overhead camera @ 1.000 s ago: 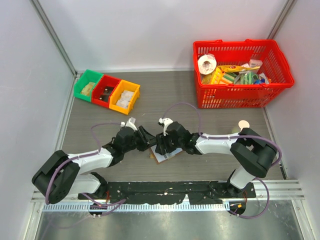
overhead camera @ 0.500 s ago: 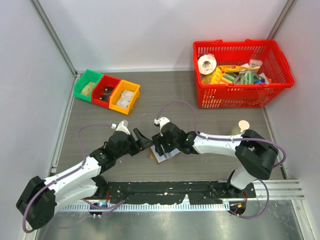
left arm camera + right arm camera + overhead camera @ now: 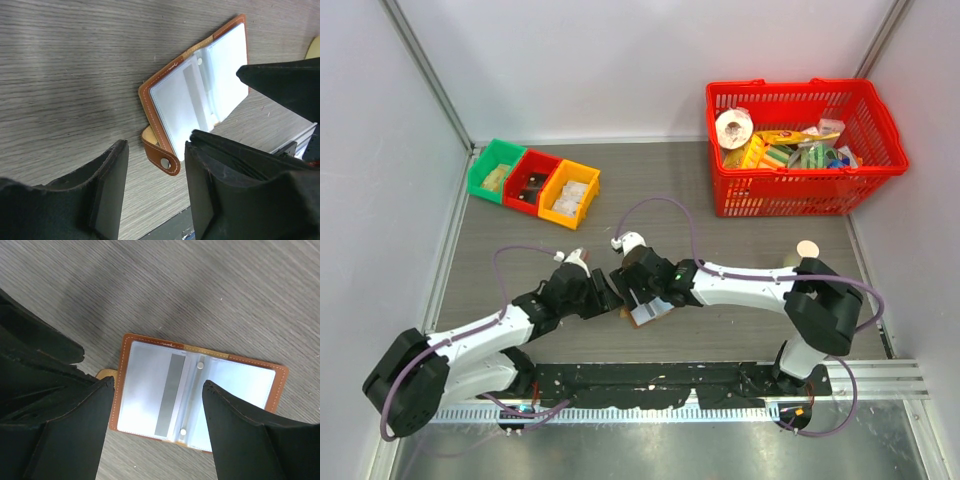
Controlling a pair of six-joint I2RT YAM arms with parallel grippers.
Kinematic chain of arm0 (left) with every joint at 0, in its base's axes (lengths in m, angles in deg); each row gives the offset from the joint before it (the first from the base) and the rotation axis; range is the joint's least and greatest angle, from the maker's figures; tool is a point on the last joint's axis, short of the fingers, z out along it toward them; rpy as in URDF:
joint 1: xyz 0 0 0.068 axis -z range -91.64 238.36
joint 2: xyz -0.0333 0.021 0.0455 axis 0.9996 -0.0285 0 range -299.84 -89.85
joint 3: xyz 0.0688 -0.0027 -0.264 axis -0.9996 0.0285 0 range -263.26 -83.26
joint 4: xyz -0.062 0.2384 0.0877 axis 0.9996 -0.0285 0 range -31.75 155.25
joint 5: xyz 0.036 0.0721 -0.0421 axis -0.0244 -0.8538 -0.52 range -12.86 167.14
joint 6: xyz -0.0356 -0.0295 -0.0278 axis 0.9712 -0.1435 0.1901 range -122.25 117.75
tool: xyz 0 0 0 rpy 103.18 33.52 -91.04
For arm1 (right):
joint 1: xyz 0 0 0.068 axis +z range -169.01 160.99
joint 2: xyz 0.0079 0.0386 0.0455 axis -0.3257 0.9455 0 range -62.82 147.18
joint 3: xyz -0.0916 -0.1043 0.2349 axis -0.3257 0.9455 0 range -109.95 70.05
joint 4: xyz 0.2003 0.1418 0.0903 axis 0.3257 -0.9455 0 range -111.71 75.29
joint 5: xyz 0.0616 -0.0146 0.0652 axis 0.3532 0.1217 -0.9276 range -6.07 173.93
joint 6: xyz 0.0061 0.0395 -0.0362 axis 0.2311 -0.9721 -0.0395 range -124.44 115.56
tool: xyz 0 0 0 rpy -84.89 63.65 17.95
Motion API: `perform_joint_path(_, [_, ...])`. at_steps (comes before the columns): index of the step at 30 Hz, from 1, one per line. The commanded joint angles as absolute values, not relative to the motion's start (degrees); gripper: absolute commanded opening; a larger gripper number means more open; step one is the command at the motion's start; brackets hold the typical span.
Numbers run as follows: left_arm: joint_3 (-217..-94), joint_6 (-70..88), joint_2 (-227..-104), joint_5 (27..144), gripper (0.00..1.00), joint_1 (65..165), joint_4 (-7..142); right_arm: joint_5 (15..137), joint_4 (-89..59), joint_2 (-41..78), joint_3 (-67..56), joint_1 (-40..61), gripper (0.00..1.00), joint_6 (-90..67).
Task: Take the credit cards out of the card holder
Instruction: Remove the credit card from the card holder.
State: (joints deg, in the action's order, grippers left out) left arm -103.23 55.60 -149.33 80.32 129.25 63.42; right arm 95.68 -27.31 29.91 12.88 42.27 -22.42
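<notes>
Card holder lies spread open, inside up, on the grey wood-grain surface, near the front middle where the two arms meet.

The right claw hangs directly above it with its fingers well apart and nothing held. In its own view, one half of the holder shows in the gap between the fingers, while the other half runs on past the right-hand finger. The holder's long axis therefore lies across that gap, with the spine pointing along the fingers.

The left claw is at the holder's end, low to the surface and likewise released (a plain gap shows between its pads). The brown snap tab sticks out into that gap, and I cannot tell whether anything touches it.

The credit cards are not yet out. One pale card with a grey stripe sits in the clear sleeve under the right claw.

By my judgement the right arm is better placed to pull a card, which should slide out along the holder's long axis. The left claw is positioned to pin the tab end.
</notes>
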Motion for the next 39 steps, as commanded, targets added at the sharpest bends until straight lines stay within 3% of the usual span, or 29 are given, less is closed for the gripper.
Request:
perform_joint_path(1, [-102.07, 54.62, -151.71, 82.59, 0.48, 129.93, 70.17, 99.22, -29.12, 32.71, 10.11, 43.39, 0.75, -23.6])
perform_joint_path(11, [-99.17, 55.41, -151.11, 82.85, 0.0, 130.38, 72.02, 99.48, -32.45, 38.16, 5.46, 44.53, 0.75, -24.74])
perform_joint_path(22, [-99.08, 55.5, -147.85, 83.38, 0.0, 130.38, 69.12, 110.64, -41.25, 43.09, 0.53, 47.08, 0.75, -24.92])
perform_joint_path(30, [-99.17, 54.53, -147.06, 86.54, 0.0, 130.38, 65.95, 115.91, -45.55, 40.45, -2.1, 47.17, 0.61, -23.87])
perform_joint_path(39, [-99.61, 53.39, -142.5, 82.95, 0.0, 130.38, 59.37, 121.54, -49.51, 37.55, -2.46, 47.17, 0.58, -22.99])
